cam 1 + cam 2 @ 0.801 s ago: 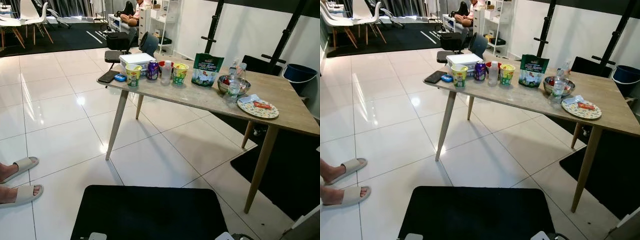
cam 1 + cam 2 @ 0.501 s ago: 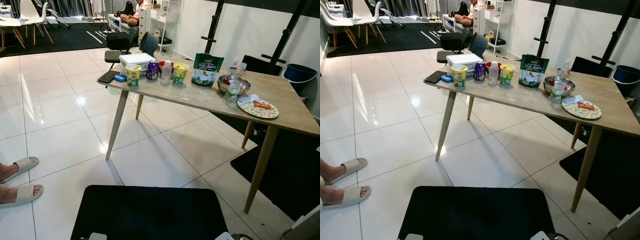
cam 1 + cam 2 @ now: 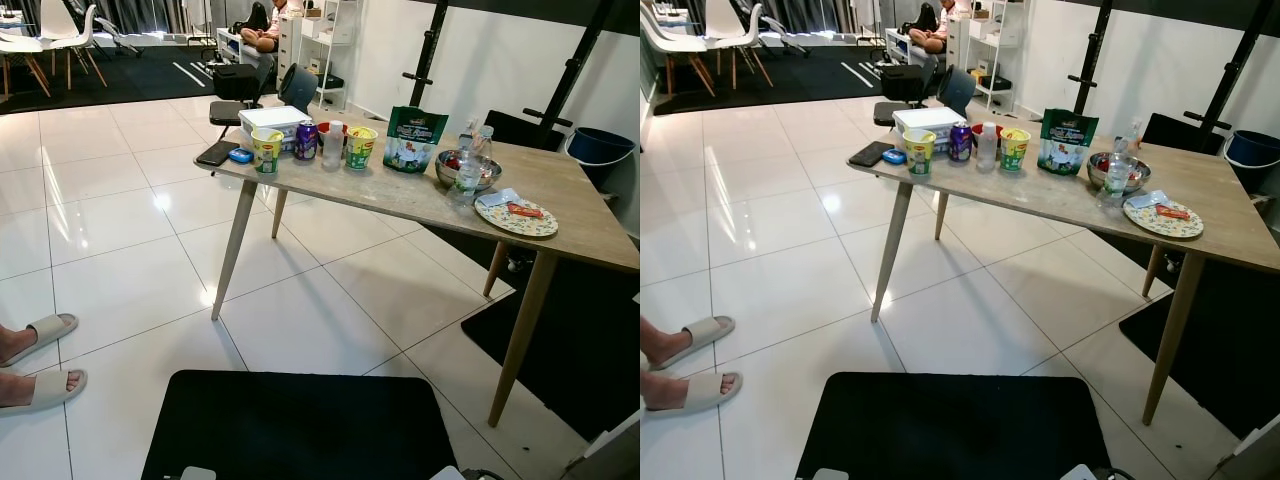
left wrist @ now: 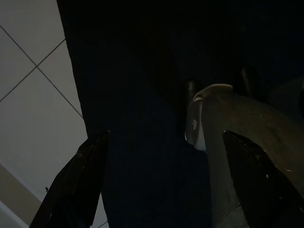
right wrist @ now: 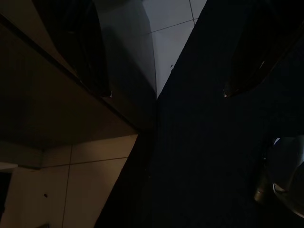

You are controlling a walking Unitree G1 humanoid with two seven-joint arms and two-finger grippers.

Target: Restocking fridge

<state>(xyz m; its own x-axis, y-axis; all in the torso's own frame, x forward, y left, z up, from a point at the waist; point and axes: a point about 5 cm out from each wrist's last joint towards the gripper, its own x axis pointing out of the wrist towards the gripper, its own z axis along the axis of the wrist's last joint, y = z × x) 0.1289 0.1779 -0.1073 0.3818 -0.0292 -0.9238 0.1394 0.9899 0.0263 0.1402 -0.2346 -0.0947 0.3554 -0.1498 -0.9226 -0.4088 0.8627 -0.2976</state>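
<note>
Standing on a black mat [image 3: 300, 425] laid over white floor tiles [image 3: 120, 230], facing a long wooden table [image 3: 580, 225] on slanted legs. Sitting on the table from the far-left end: a dark phone-like slab [image 3: 217, 153] at the corner, a small blue item [image 3: 240, 155] just beside it, a white lidded box [image 3: 274, 119] behind these. Lining up in front of the box: a yellow-green cup [image 3: 266, 150], a purple can [image 3: 306, 141], a clear plastic bottle [image 3: 332, 145], a second yellow-green cup [image 3: 360, 147], with a red-lidded item partly hidden behind the bottle. Standing upright further along: a green snack pouch [image 3: 410, 139]. Resting near the right part of the table: a metal bowl [image 3: 466, 170] holding something red, a small water bottle [image 3: 466, 178] just in front of it, a patterned plate [image 3: 517, 218] carrying an orange-red packet. Showing at the far left edge: a person's feet in beige slippers [image 3: 40, 360]. Sitting in the background: another person by white shelving; white chairs [image 3: 60, 35] well apart to the left; a blue bucket [image 3: 598, 148] beyond the table's right end. Hanging idle in shade above the mat: left gripper [image 4: 161, 190], fingers spread apart, nothing between them; right gripper [image 5: 161, 80], fingers likewise apart and holding nothing.
</note>
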